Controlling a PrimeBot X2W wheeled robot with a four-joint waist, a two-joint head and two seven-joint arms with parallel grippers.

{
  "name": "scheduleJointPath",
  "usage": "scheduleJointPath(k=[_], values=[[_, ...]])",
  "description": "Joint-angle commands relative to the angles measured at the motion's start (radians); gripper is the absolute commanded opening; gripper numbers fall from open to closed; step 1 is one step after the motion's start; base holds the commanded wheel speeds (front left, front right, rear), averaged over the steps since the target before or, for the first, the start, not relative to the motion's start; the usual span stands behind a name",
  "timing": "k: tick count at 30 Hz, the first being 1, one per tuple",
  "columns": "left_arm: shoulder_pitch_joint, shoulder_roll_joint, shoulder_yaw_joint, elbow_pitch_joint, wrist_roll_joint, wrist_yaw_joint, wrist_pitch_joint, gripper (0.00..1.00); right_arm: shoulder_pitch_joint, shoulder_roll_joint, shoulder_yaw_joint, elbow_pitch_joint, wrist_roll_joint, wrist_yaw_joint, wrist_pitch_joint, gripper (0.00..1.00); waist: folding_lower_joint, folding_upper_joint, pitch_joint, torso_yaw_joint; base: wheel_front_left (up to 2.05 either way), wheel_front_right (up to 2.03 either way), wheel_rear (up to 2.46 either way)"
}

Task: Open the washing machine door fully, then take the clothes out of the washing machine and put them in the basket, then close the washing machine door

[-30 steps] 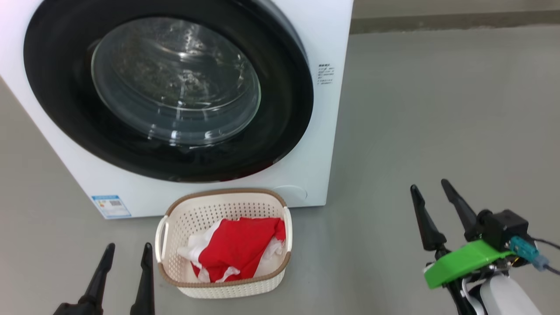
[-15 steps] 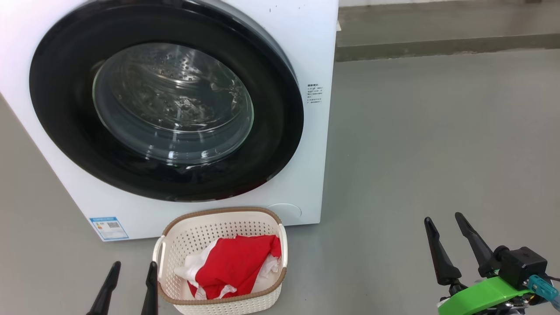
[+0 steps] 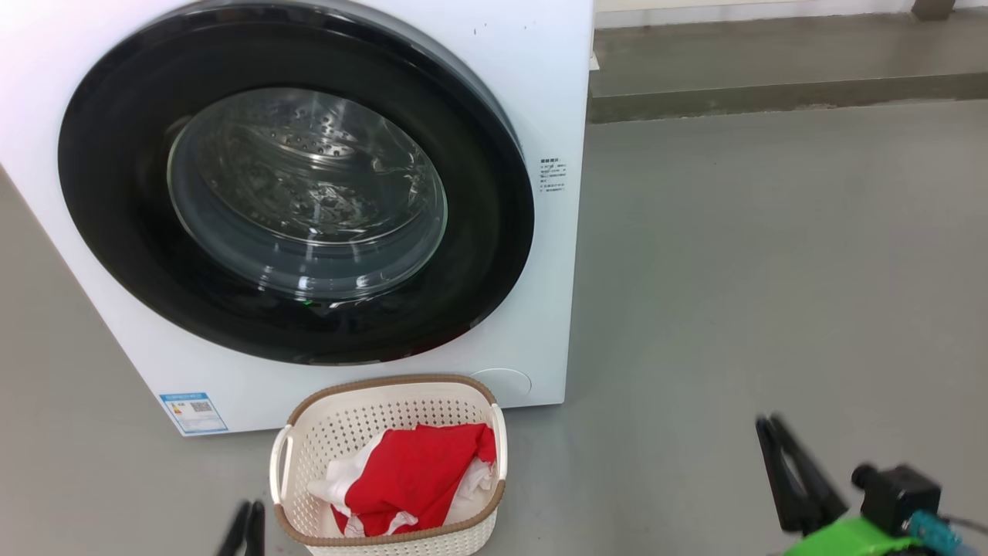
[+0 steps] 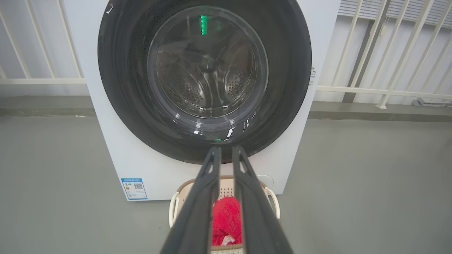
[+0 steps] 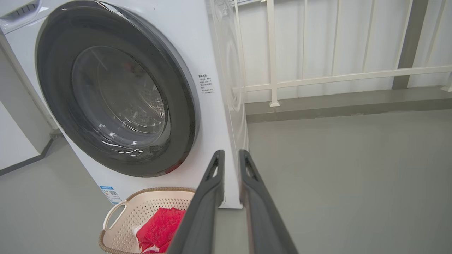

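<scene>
The washing machine door (image 3: 293,185) sits shut on the washing machine (image 3: 548,69) and the clothes (image 3: 409,479) lie in the basket (image 3: 363,417) just before it — so the left gripper (image 4: 226,150) and right gripper (image 5: 231,153), empty, fingers only a thin gap apart, should simply retreat without bumping the basket, I think.

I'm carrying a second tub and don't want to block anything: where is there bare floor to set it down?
Widest: grey floor right of the washing machine, bordered by its side, the kerb and the right gripper. Smaller: left of the basket, by the left gripper. Crowded: below the door.
</scene>
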Motion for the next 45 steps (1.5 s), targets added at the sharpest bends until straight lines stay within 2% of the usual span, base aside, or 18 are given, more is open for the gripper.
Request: scheduleJointPath(k=[1, 8, 13, 45], values=[[0.002, -0.002, 0.0, 0.009, -0.004, 0.0, 0.002, 0.0, 0.005, 0.003, 0.0, 0.008, 0.004, 0.0, 0.001, 0.0, 0.0, 0.0, 0.0, 0.0, 0.0, 0.0, 0.0], [-0.013, -0.001, 0.006, 0.016, -0.084, 0.0, 0.025, 0.0, -0.002, 0.006, -0.01, 0.005, 0.072, 0.0, 0.023, 0.0, 0.0022, 0.0, 0.004, 0.0, 0.0, 0.0, 0.0], [-0.022, -0.001, 0.006, 0.018, -0.142, -0.001, 0.038, 0.0, -0.007, 0.007, -0.016, 0.003, 0.121, 0.0, 0.037, 0.0, 0.0001, 0.0, 0.01, 0.001, 0.0, 0.0, 0.0], [-0.085, 0.002, 0.016, 0.041, -0.512, -0.003, 0.128, 0.0, -0.04, 0.019, -0.057, -0.011, 0.436, 0.0, 0.131, 0.0, 0.0001, 0.0, 0.037, 0.002, 0.0, 0.0, 0.0]])
